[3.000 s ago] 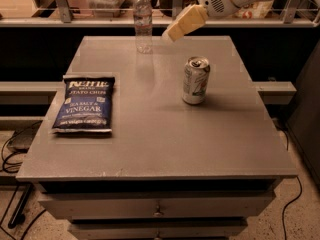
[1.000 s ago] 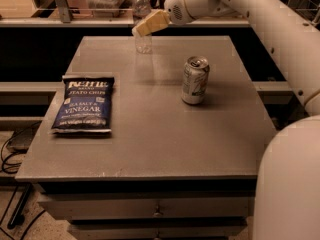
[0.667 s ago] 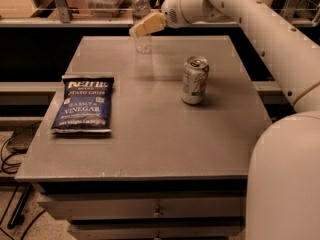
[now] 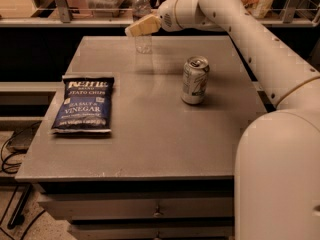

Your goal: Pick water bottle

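Observation:
The water bottle [image 4: 142, 6] is a slim clear plastic bottle with a white cap, standing upright at the far edge of the grey table [image 4: 150, 134]. My gripper [image 4: 136, 29], tan-tipped at the end of the white arm [image 4: 225, 9], reaches in from the right at the height of the bottle's middle. It overlaps the bottle's mid section, which it hides. The bottle's lower part [image 4: 143, 45] shows below it.
A silver soda can [image 4: 194, 80] stands right of centre, with its top opened. A blue bag of salt and vinegar chips [image 4: 85, 104] lies flat on the left. The arm's large white body [image 4: 280, 174] fills the right foreground. A shelf with railings runs behind the table.
The gripper has moved left from right of the bottle to across its middle. The bottle, can and chip bag have not moved.

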Controlling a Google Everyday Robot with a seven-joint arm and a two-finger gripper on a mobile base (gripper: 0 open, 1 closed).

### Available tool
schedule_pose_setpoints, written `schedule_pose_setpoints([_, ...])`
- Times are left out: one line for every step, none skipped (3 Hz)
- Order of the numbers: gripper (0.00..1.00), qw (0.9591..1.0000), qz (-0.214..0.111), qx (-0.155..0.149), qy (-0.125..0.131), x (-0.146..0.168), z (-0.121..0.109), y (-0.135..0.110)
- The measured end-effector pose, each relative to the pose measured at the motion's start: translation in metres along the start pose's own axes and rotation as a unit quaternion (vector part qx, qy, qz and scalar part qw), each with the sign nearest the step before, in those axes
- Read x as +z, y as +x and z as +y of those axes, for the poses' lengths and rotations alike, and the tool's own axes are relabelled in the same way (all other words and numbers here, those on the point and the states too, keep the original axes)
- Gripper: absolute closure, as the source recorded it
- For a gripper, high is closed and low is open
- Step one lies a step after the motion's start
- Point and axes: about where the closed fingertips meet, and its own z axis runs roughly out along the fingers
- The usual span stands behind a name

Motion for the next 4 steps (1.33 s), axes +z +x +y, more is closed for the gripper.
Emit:
schedule_pose_setpoints([0.0, 0.9997, -0.021, 0.011, 0.006, 0.013, -0.009, 0.002])
schedule_pose_setpoints([0.0, 0.9991, -0.036, 0.021, 0.009, 0.025, -0.016, 0.003])
schedule_pose_setpoints([0.18, 0.9985, -0.045, 0.03, 0.002, 0.035, -0.016, 0.003])
schedule_pose_setpoints([0.42, 0.9981, -0.049, 0.037, -0.007, 0.042, -0.013, 0.003])
